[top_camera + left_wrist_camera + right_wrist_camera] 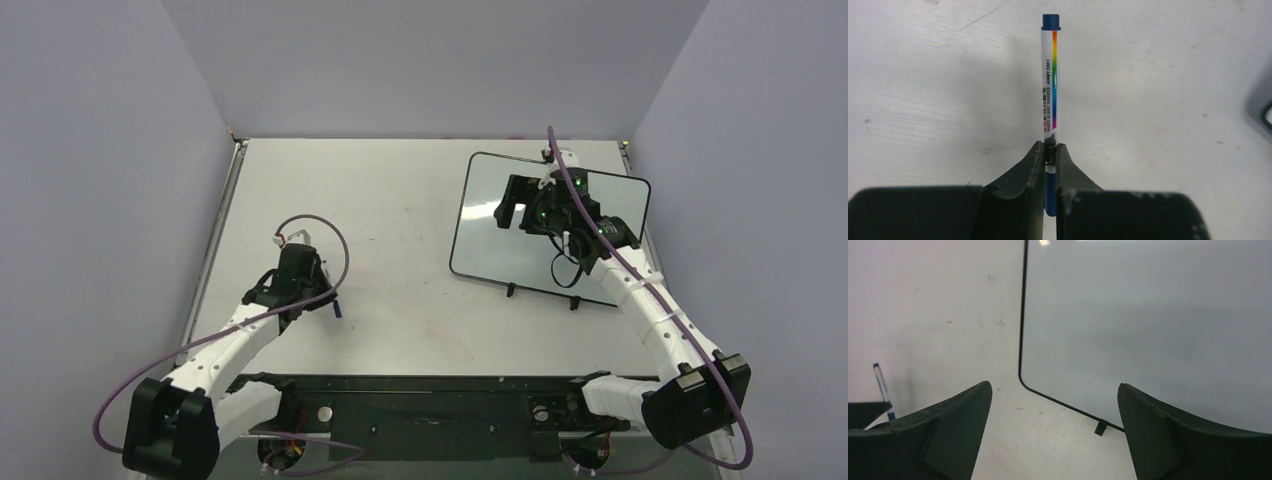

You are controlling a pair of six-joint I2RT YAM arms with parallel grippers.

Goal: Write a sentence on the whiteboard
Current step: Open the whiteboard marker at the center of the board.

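**Step in hand: tool pick-up.** The left gripper (pixel 1049 147) is pressed together on a slim white whiteboard marker (pixel 1049 80) with a rainbow stripe and blue ends. It pinches the barrel close to one blue section, and the rest projects forward over the pale, scuffed table (pixel 1173 75). Whether the marker rests on the surface or sits just clear of it cannot be told.

The right gripper (pixel 1054 386) is spread wide and holds nothing. It is positioned over the whiteboard (pixel 1148 330) — a small, glossy white rectangular panel with rounded corners, a thin black frame and small black feet on its near edge. The whiteboard lies flat on the far right part of the table, well apart from the marker. No writing shows on its visible surface, so the sentence is judged not yet begun.

**Next move, as judged:**
- Raise the marker and carry it across to the whiteboard.
- The blue section at the fingers looks like a cap. If so, it must come off first — probably work for the open right gripper.
- The pinch sits near one end, so the barrel may pivot under writing pressure.
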